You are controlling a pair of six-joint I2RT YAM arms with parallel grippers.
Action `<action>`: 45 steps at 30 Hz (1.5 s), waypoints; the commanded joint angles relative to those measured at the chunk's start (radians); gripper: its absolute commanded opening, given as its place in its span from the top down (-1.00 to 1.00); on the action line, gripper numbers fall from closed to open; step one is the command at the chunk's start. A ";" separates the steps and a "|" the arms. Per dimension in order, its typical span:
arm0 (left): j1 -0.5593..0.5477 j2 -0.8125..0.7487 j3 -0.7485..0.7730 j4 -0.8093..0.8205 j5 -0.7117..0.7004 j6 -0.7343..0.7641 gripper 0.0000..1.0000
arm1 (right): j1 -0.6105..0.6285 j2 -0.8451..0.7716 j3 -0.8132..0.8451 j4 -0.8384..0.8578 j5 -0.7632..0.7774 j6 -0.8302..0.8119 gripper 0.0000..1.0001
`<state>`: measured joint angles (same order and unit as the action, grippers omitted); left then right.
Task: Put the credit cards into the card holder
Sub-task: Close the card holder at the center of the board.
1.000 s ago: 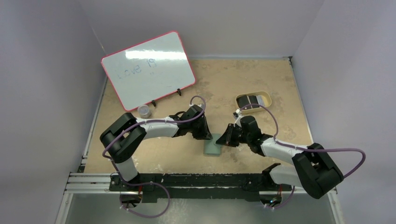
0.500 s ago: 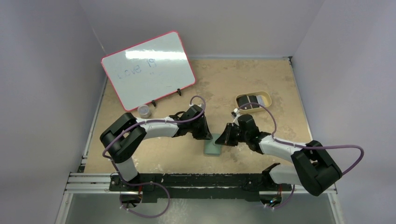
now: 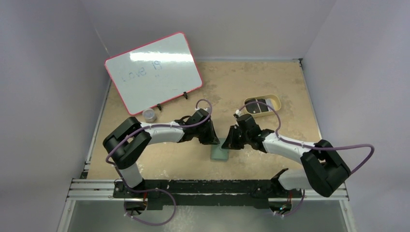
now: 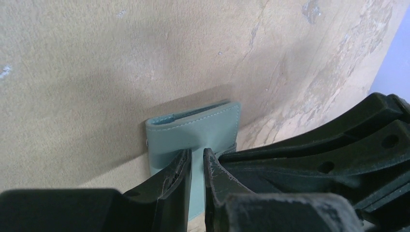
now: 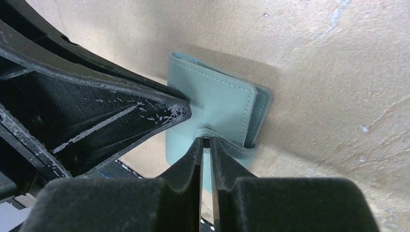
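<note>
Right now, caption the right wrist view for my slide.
Right claw pinches the closed card holder's strap; left claw rests on its cover.

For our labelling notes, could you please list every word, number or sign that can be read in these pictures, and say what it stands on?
"Love 19": faint handwriting on the whiteboard; the last marks are uncertain.
Dark items in the tan tray: any print is too small to read.
Card holder: no text visible on it in either wrist view.
</note>
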<state>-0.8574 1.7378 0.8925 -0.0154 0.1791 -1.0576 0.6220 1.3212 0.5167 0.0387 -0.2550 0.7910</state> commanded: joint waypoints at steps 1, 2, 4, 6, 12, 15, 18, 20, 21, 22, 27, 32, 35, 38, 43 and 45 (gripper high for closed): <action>-0.012 0.012 -0.030 0.068 -0.001 -0.022 0.73 | 0.072 0.085 0.037 -0.049 0.151 -0.003 0.81; -0.012 0.010 -0.033 0.072 -0.001 -0.024 0.73 | 0.080 0.093 0.041 -0.058 0.164 0.003 0.81; -0.012 0.007 -0.040 0.081 0.001 -0.028 0.73 | 0.094 0.109 0.052 -0.080 0.199 0.012 0.82; -0.012 0.004 -0.045 0.091 0.003 -0.031 0.73 | 0.117 0.138 0.081 -0.131 0.248 0.014 0.85; -0.011 -0.003 -0.065 0.101 0.005 -0.032 0.73 | 0.165 0.219 0.137 -0.227 0.338 0.035 0.94; -0.011 -0.024 -0.075 0.097 -0.006 -0.038 0.73 | 0.166 0.253 0.154 -0.261 0.361 0.039 0.95; -0.008 -0.045 -0.071 0.075 -0.026 -0.036 0.74 | 0.166 0.278 0.168 -0.287 0.381 0.052 0.94; -0.002 -0.052 -0.064 0.057 -0.031 -0.032 0.74 | 0.165 0.289 0.173 -0.291 0.378 0.056 0.93; 0.004 -0.056 -0.061 0.045 -0.035 -0.027 0.74 | 0.166 0.296 0.177 -0.293 0.377 0.056 0.93; 0.010 -0.060 -0.057 0.031 -0.040 -0.022 0.74 | 0.165 0.302 0.182 -0.300 0.375 0.060 0.92; 0.069 -0.116 -0.058 -0.060 -0.074 0.015 0.71 | 0.166 0.331 0.210 -0.316 0.372 0.057 0.91; 0.142 -0.203 -0.074 -0.165 -0.156 0.064 0.67 | 0.166 0.365 0.232 -0.343 0.352 0.047 0.91; 0.160 -0.220 -0.087 -0.175 -0.177 0.083 0.65 | 0.166 0.377 0.245 -0.349 0.358 0.041 0.91; 0.160 -0.192 -0.080 -0.154 -0.155 0.112 0.64 | 0.166 0.382 0.260 -0.359 0.358 0.029 0.90; 0.152 -0.159 -0.077 -0.106 -0.095 0.151 0.60 | 0.166 0.382 0.278 -0.386 0.345 0.025 0.88; 0.143 -0.150 -0.078 -0.101 -0.083 0.160 0.60 | 0.166 0.400 0.289 -0.399 0.335 0.022 0.88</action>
<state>-0.7017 1.5772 0.8135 -0.1616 0.0574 -0.9512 0.7876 1.5970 0.8513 -0.2356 -0.0517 0.8631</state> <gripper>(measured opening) 0.200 0.056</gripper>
